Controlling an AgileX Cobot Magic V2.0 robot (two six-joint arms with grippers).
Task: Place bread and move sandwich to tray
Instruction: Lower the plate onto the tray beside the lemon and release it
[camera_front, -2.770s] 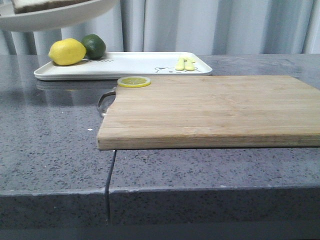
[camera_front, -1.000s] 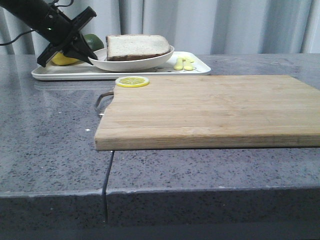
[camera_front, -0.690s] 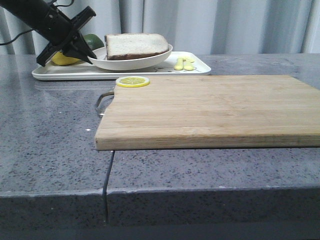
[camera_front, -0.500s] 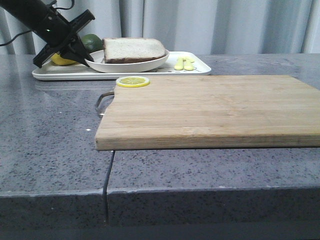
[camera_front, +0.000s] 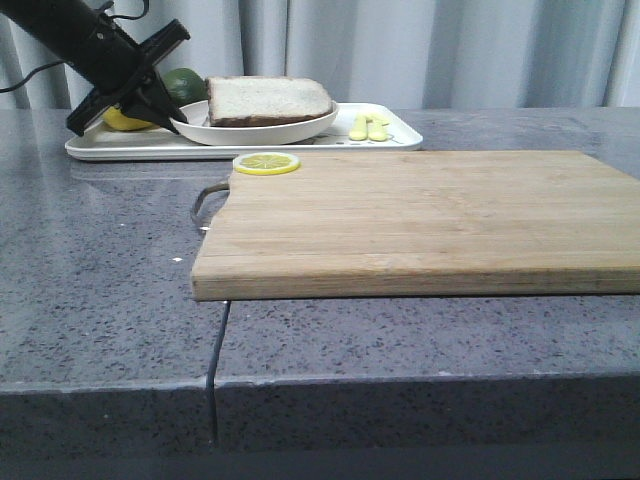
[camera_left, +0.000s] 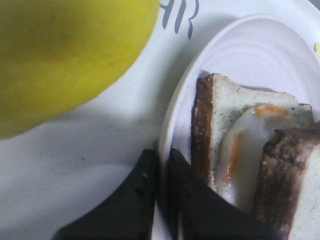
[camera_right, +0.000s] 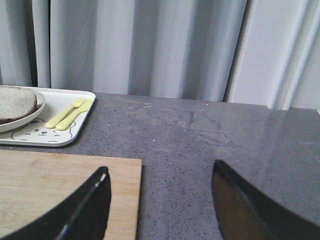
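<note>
Gripping the rim of the round white plate, the left gripper slants down from the far left with its black fingers pinched together on the plate's left edge.

The sandwich, fried egg between two crusted slices, lies on that plate, which sits on the white tray at the far left. A lemon and a lime crowd behind the gripper; yellow cutlery lies on the tray's right end. A lemon slice rests on the wooden cutting board's far-left corner. The right gripper hangs open above the board's right end.
</note>
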